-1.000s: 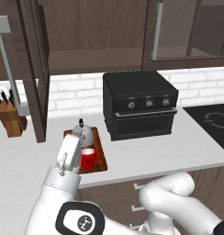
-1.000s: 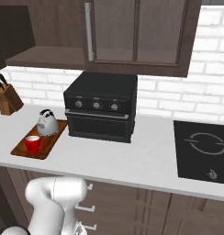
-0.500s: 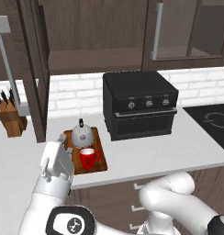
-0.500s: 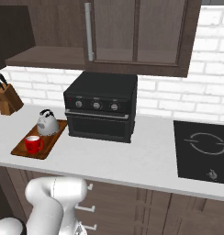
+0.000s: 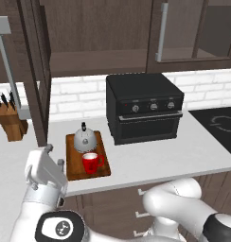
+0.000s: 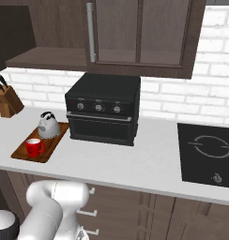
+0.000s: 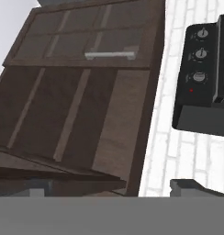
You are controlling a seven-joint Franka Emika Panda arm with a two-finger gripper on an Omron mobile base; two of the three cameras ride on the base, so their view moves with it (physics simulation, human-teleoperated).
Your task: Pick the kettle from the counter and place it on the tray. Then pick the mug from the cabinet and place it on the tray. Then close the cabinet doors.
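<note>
Already on the tray (image 5: 75,163): kettle (image 5: 84,139) behind, mug (image 5: 91,163) in front, on the counter (image 6: 135,161) beside the oven (image 5: 145,106). Above, cabinet (image 5: 98,35) open, left door (image 5: 36,71) partly cropped. Gripper (image 5: 52,156) wide apart, holding nothing, fingertips barely visible.

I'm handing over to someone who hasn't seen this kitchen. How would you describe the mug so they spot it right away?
Find the black oven on the pale counter. Just to its left lies a reddish-brown wooden tray, and the mug stands at the tray's front end, nearer the counter edge. It is the small bright red cup with a side handle, in front of the rounded silver kettle that shares the tray.
</note>
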